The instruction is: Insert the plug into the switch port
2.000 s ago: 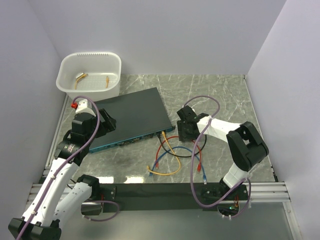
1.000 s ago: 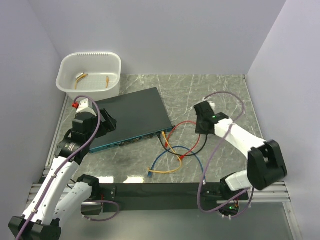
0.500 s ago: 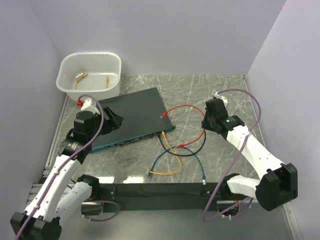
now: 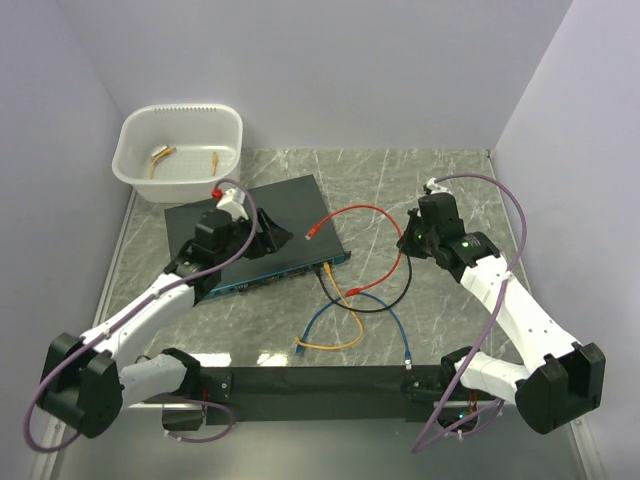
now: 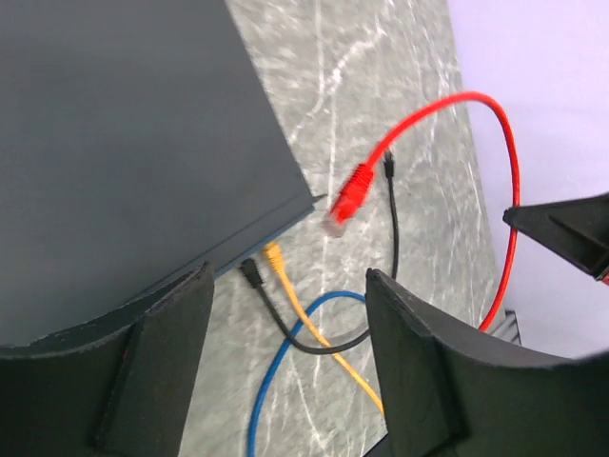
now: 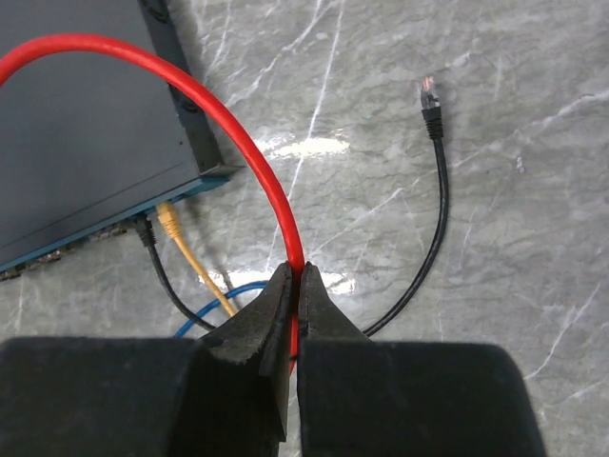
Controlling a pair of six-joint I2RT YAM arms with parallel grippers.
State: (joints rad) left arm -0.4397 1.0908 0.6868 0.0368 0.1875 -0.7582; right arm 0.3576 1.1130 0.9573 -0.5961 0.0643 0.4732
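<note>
The plug is red with a clear tip and ends a red cable. It hangs free beside the near right corner of the flat black switch. My right gripper is shut on the red cable well back from the plug, which arcs up and left from the jaws. My left gripper is open over the switch's right end, the plug just beyond its fingertips and untouched. The switch port row lies along the teal face; a yellow plug and a black plug sit in its end ports.
Blue, yellow and black cables loop on the marble in front of the switch. The black cable's free plug lies to the right. A white tub stands at the back left. Walls close in on three sides.
My left arm swung right across the switch top toward the red plug, its jaws narrowing a little. The right gripper lifted the red cable, carrying the plug left and up beside the switch corner.
</note>
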